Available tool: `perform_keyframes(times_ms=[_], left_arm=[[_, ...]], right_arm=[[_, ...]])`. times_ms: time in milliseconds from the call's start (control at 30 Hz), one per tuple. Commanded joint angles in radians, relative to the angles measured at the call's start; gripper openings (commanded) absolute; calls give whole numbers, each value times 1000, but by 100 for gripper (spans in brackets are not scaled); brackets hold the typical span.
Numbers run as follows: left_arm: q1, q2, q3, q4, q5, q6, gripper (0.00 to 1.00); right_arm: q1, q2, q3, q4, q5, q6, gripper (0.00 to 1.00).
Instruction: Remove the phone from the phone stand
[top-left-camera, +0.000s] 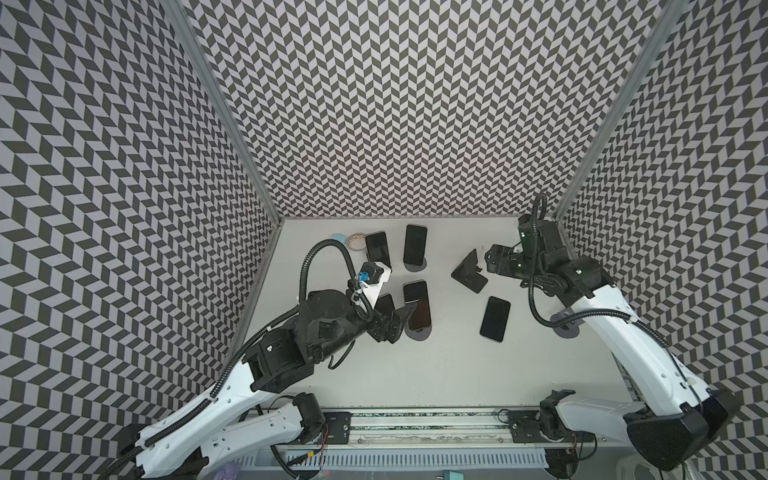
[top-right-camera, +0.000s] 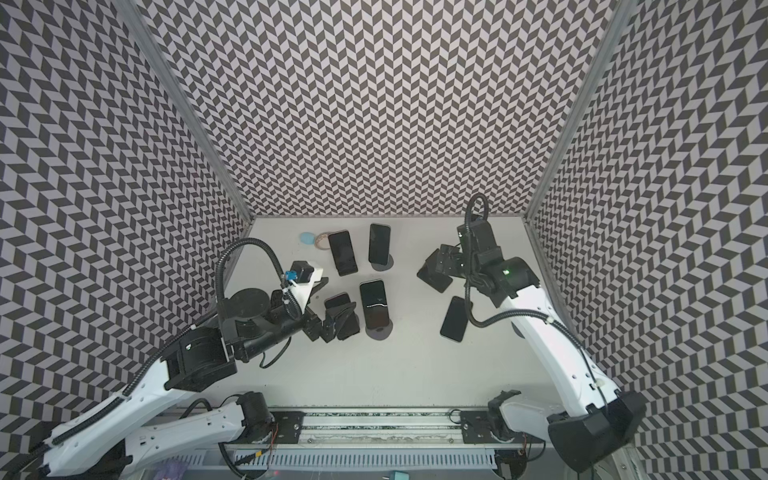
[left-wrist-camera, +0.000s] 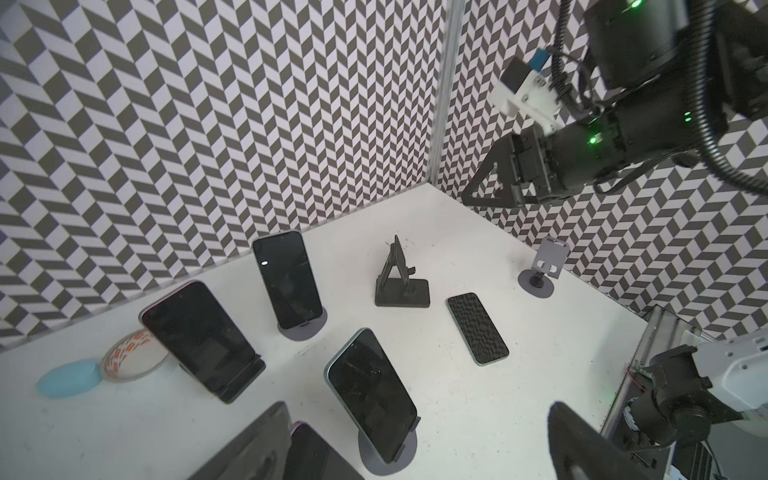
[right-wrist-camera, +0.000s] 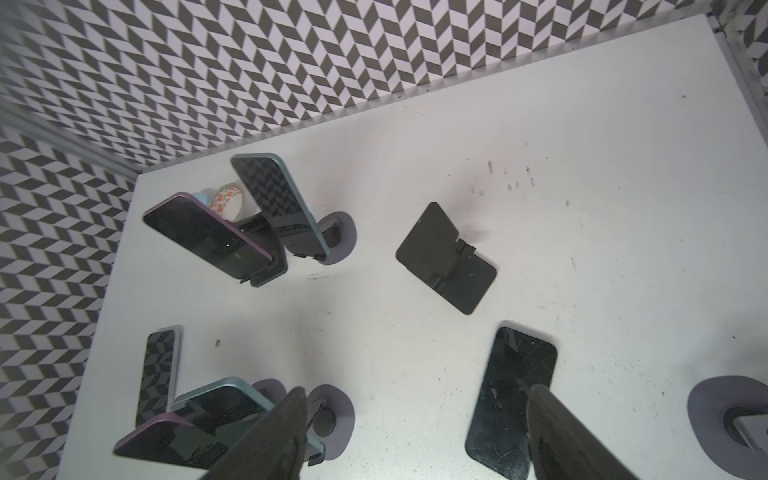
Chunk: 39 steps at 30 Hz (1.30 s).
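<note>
Several dark phones lean on stands on the white table (top-left-camera: 436, 374). A pink-edged phone (top-left-camera: 384, 303) (left-wrist-camera: 311, 453) stands lowest on the left, its stand hidden. My left gripper (top-left-camera: 397, 322) (left-wrist-camera: 419, 415) is open around it, and the phone sits just inside one finger (left-wrist-camera: 257, 444). Beside it, a blue-edged phone (top-left-camera: 417, 305) (left-wrist-camera: 370, 395) rests on a round grey stand (left-wrist-camera: 409, 451). My right gripper (top-left-camera: 492, 259) (right-wrist-camera: 417, 390) hangs open and empty above the table, near an empty black stand (top-left-camera: 469, 270) (right-wrist-camera: 444, 257).
Two more phones on stands (top-left-camera: 377, 247) (top-left-camera: 415, 244) are at the back. A phone (top-left-camera: 495, 318) lies flat right of centre. An empty grey stand (left-wrist-camera: 540, 270) sits by the right wall. A tape roll (left-wrist-camera: 129, 353) and a blue pad (left-wrist-camera: 68, 378) lie at the back left.
</note>
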<state>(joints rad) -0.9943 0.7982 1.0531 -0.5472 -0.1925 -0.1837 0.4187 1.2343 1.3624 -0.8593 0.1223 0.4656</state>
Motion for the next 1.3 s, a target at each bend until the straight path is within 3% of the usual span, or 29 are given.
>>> perform_keyframes(times_ms=[0, 233, 567, 833, 1033, 1267], left_arm=[[4, -5, 39, -150, -36, -120, 96], [4, -8, 60, -235, -68, -261, 92], [3, -26, 111, -346, -155, -382, 87], [4, -105, 42, -391, -174, -453, 87], [4, -147, -13, -404, -170, -466, 87], [4, -189, -104, -363, -147, -512, 87]], right_arm=[[45, 4, 55, 10, -39, -22, 81], [190, 47, 90, 112, -106, -76, 82], [434, 212, 204, 188, -33, -107, 82], [584, 254, 218, 191, 173, -2, 83], [637, 229, 124, 157, 209, 132, 85], [667, 213, 17, 169, 193, 196, 87]])
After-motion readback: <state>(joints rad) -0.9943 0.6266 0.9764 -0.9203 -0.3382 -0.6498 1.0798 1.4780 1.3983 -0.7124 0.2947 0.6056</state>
